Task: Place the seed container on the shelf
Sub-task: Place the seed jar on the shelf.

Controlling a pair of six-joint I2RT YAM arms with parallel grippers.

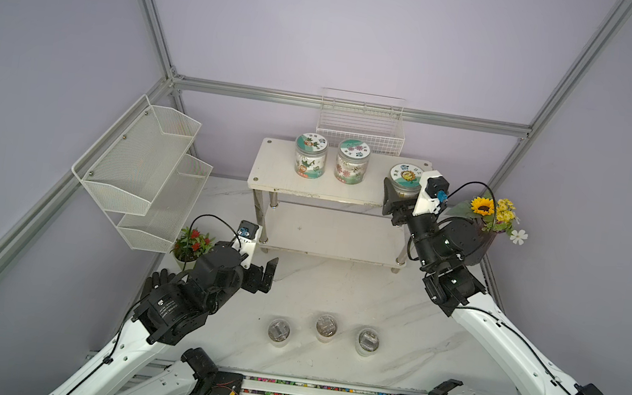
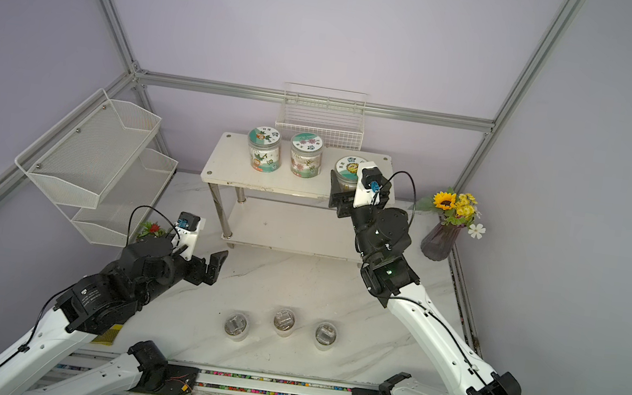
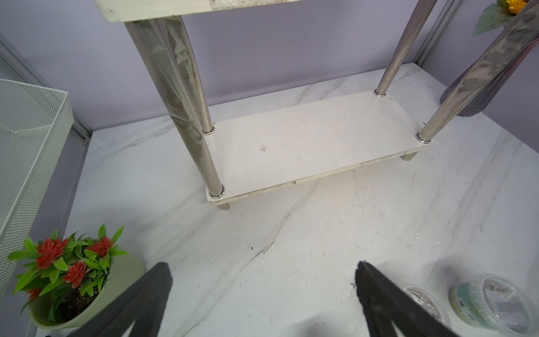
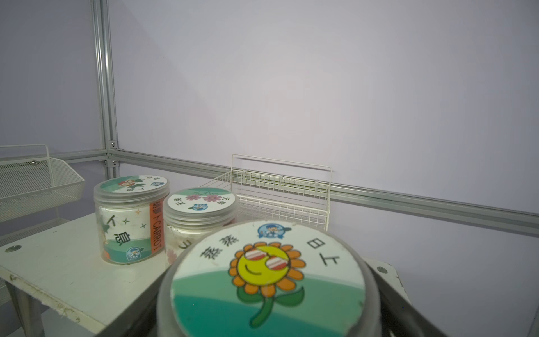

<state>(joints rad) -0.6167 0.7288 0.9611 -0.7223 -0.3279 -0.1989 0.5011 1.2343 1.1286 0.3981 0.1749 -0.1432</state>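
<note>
Gripped in the right claw (image 1: 402,196) a clear round plastic seed container with a sunflower cartoon on its white-and-green lid (image 4: 268,280), with the dark jaws pressed against opposite sides of its wall in the right wrist view. Held that container upright at the right end of the top board of the white two-tier shelf with shiny chrome tube legs (image 1: 279,176), over the board's right corner. Could not tell whether its base touched the board.

Found two more clear printed jars standing upright on the same top board. Noted the flower-lidded jar (image 1: 352,161) nearest the held container but apart from it, and the carrot-labelled jar (image 1: 309,157) just beyond.

Found the left claw (image 3: 262,271) released, with its jaws spread wide and gripping nothing. Saw it raised over the white marble-patterned desk (image 1: 335,285), in front of the shelf's left legs and well apart from the seed container.

Noted three low clear lidded tubs (image 1: 326,326) in a row on the desk, nearer the robot. Noted a pale green pot of red artificial flowers (image 3: 73,280) just beside the left claw. Saw a white mesh two-bin rack (image 1: 142,170) on the left wall and a white wire grid basket (image 1: 359,129) behind the shelf. Spotted a purple glass vase of sunflower and yellow blooms (image 2: 440,241) to the right of the shelf.
</note>
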